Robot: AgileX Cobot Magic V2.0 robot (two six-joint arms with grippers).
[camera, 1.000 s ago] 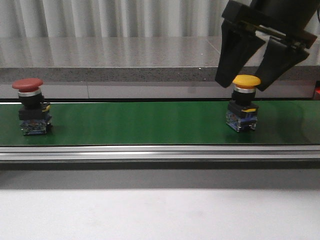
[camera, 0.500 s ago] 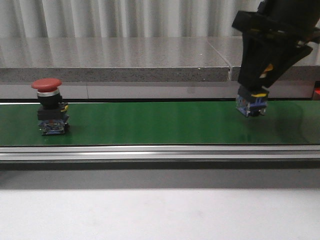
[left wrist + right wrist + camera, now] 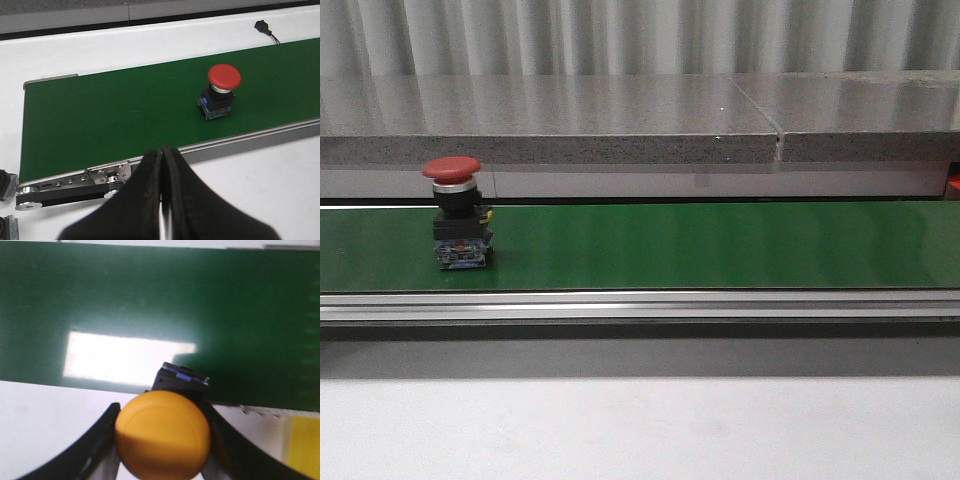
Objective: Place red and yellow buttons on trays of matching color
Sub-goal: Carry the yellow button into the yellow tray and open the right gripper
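On the green conveyor belt (image 3: 700,245), toward its left part in the front view, stands the red button (image 3: 457,212) — upright on its black base, alone, with no arm near it. From the left wrist view the left gripper (image 3: 162,200) hangs above the white table (image 3: 260,190) beside the belt's near edge, its fingers pressed together with nothing between them. Over the belt's edge, the right gripper (image 3: 162,440) clamps the yellow button (image 3: 162,434) by its cap — both fingers touching its sides. A yellow patch (image 3: 305,445) shows near it at the frame's edge.
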